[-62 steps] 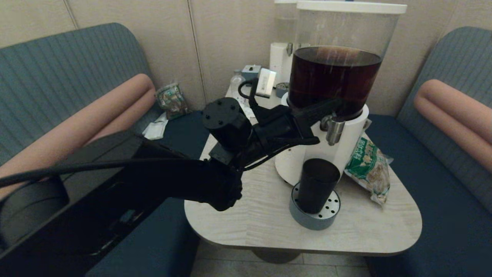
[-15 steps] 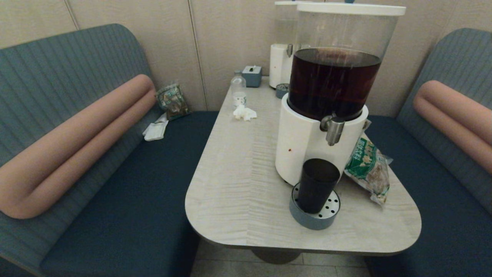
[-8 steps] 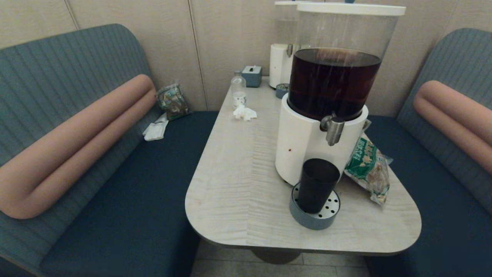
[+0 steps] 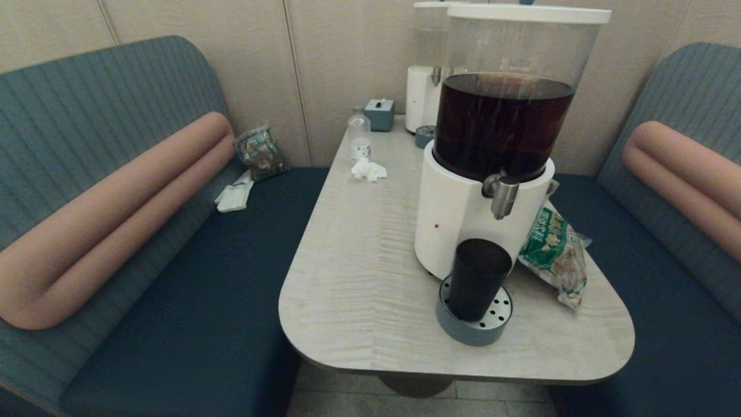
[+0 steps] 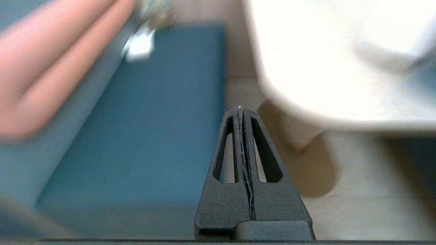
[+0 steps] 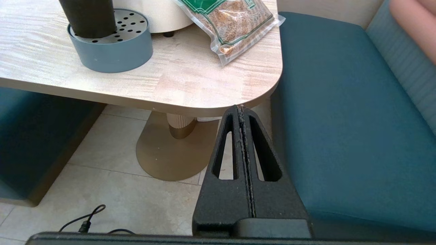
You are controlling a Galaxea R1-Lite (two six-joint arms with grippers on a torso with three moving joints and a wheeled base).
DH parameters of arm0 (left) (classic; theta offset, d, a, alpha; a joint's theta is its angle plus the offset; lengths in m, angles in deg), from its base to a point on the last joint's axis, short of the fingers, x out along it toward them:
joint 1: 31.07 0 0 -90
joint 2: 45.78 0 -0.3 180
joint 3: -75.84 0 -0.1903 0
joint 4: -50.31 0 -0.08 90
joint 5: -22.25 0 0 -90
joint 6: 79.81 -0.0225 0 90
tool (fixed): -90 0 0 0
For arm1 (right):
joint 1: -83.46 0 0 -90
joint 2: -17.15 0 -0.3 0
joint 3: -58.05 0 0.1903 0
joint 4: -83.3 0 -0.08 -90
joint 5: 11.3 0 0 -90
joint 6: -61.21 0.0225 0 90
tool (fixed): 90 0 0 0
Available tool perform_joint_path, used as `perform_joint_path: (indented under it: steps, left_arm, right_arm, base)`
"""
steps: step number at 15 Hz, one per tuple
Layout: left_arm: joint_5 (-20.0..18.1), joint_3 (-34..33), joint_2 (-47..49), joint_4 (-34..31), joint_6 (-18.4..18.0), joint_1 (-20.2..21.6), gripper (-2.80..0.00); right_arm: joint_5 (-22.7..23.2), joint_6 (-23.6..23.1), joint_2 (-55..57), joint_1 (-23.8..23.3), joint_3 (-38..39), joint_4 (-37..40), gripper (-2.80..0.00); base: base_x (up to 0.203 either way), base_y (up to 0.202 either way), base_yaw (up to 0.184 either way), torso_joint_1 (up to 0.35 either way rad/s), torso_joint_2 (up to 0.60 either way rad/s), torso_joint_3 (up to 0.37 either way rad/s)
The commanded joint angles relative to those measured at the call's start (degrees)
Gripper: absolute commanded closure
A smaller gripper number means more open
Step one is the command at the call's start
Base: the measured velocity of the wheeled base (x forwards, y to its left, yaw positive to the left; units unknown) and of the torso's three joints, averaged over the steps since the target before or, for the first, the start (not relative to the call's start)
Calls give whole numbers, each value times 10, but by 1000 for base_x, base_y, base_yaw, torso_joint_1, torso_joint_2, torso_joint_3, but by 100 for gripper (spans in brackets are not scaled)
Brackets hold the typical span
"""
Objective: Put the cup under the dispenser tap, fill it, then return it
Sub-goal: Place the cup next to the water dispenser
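The black cup [image 4: 478,279] stands upright on the grey perforated drip tray [image 4: 474,324], right below the silver dispenser tap [image 4: 502,194] of the big white-based dispenser [image 4: 463,214] with dark brown drink. The right wrist view shows the cup's lower part [image 6: 88,17] on that tray [image 6: 112,47]. Neither arm shows in the head view. My left gripper [image 5: 240,109] is shut and empty, low beside the table's near left edge, above the floor and the blue seat. My right gripper [image 6: 241,107] is shut and empty, below the table's near right corner.
A green snack bag [image 4: 553,252] lies right of the dispenser. Farther back stand a small clear bottle [image 4: 359,136], a crumpled tissue [image 4: 368,169], a grey box [image 4: 379,113] and a smaller white dispenser [image 4: 422,95]. Blue benches [image 4: 191,278] flank the table [image 4: 359,301].
Four seconds ago my left arm reached across the table with its gripper at the tap; it has since pulled back out of the head view. The cup has stayed on the tray.
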Motion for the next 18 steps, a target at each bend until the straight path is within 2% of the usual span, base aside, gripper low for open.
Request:
perform_joint_path:
  steps: [1,2,4,5,6,8,10,11,13,15,16,18]
  left_arm:
    - [-38,147,164,-18,7,-12,0]
    - [-62,194,257,3,7,-17,0]
    - [-114,265,453,102,1,-26,0]
    - [-142,288,530,154,-2,-31,-238]
    - [-175,305,601,211,-6,-40,-280]
    - [-235,323,705,321,-15,-66,-280]
    - [-309,303,777,428,-26,-90,-280]
    - [-332,292,808,469,-43,-93,-280]
    - [-367,274,881,561,-100,-97,-280]
    - [-395,252,940,662,-142,-99,-280]
    - [-404,235,954,691,-156,-100,-280]
    - [-408,233,966,697,-162,-100,-280]
  right_arm:
    - [0,-1,0,0,0,0,0]
    - [0,-1,0,0,0,0,0]
    - [0,-1,0,0,0,0,0]
    - [0,-1,0,0,0,0,0]
    - [0,-1,0,-1,0,0,0]
    - [0,-1,0,0,0,0,0]
    - [0,-1,0,0,0,0,0]
    - [0,-1,0,0,0,0,0]
    - [0,-1,0,0,0,0,0]
    - [0,-1,0,0,0,0,0]
    - [0,-1,0,0,0,0,0]
    - [0,-1,0,0,0,0,0]
  base:
    - [0,0,0,0,0,0]
    - [0,0,0,0,0,0]
    - [0,0,0,0,0,0]
    - [0,0,0,0,0,0]
    - [0,0,0,0,0,0]
    - [0,0,0,0,0,0]
    - [0,0,0,0,0,0]
    - [0,0,0,0,0,0]
    - [0,0,0,0,0,0]
    - [0,0,0,0,0,0]
    - [0,0,0,0,0,0]
    - [0,0,0,0,0,0]
